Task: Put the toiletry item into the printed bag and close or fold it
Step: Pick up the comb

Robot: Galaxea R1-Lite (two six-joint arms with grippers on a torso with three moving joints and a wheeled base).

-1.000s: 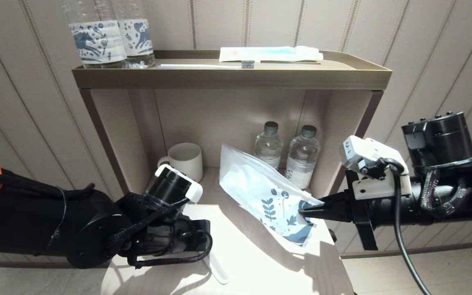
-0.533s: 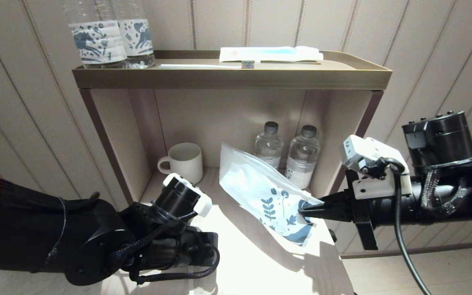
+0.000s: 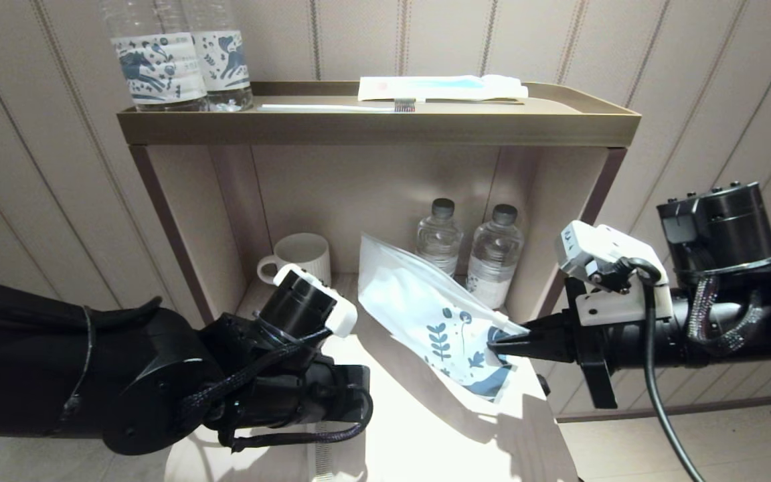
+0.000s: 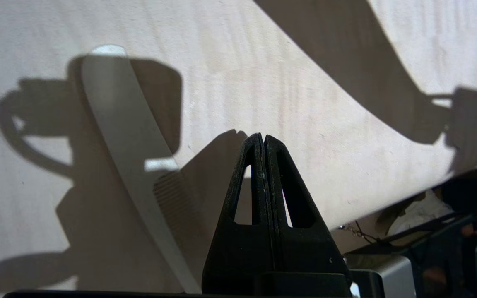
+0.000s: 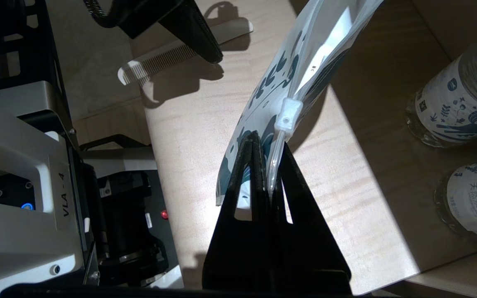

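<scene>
The printed bag hangs slanted above the pale table, its leaf-print end lowest. My right gripper is shut on that end's zip edge, just below the white slider. A white comb lies flat on the table; only its tip shows under my left arm in the head view. My left gripper is shut and empty, hovering over the table right beside the comb, with its fingers close to the comb's teeth.
A white mug and two water bottles stand in the open shelf behind the bag. On the top tray are two bottles, a loose toothbrush and a toothbrush packet.
My left arm has moved right and forward over the table, covering most of the comb in the head view. The right gripper and the bag have stayed put.
</scene>
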